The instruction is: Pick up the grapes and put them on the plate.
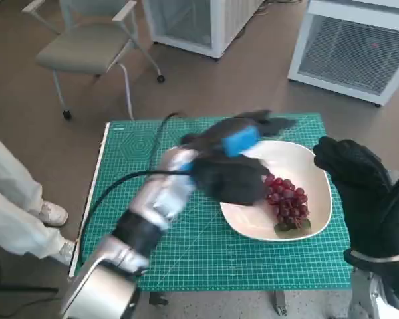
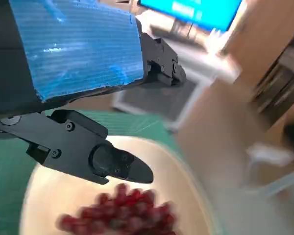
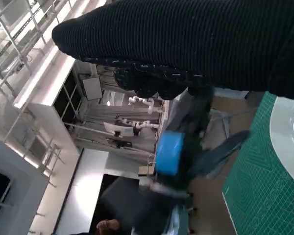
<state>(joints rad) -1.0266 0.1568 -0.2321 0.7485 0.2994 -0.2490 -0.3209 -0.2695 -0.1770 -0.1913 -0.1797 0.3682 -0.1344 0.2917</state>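
red grapes (image 1: pixel 287 201): a dark red bunch lying on the white plate (image 1: pixel 319 207), toward the side nearest the right hand; a green leaf or stem bit shows at the bunch's near end. in the left wrist view the bunch (image 2: pixel 120 213) is blurred, lying on the plate (image 2: pixel 49 196) below the black fingers (image 2: pixel 112 164) and apart from them.
white plate: a rounded-square dish on the green cutting mat (image 1: pixel 206 252), on the mat's right half; its pale rim (image 3: pixel 286 132) also shows in the right wrist view next to the mat (image 3: pixel 257 191).
left hand (image 1: pixel 236 156): blurred, hovering over the plate's left part with blue tape on its back; fingers spread, holding nothing, clear of the grapes. the right wrist view shows it (image 3: pixel 186 152) as a blur with the blue patch, fingers apart.
right hand (image 1: pixel 359 183): black knitted glove raised at the table's right edge, just beside the plate, fingers loosely extended and apart, nothing in it; in its own wrist view the glove (image 3: pixel 186 44) fills the upper part.
table: covered by the green mat with a grid pattern; a black cable (image 1: pixel 130 179) runs along the left forearm (image 1: pixel 153 212).
surroundings: a grey chair (image 1: pixel 86 46) stands beyond the table on the brown floor, white cabinets (image 1: pixel 359 46) farther back, and a person's pale trouser legs and shoes (image 1: pixel 20 206) at the left.
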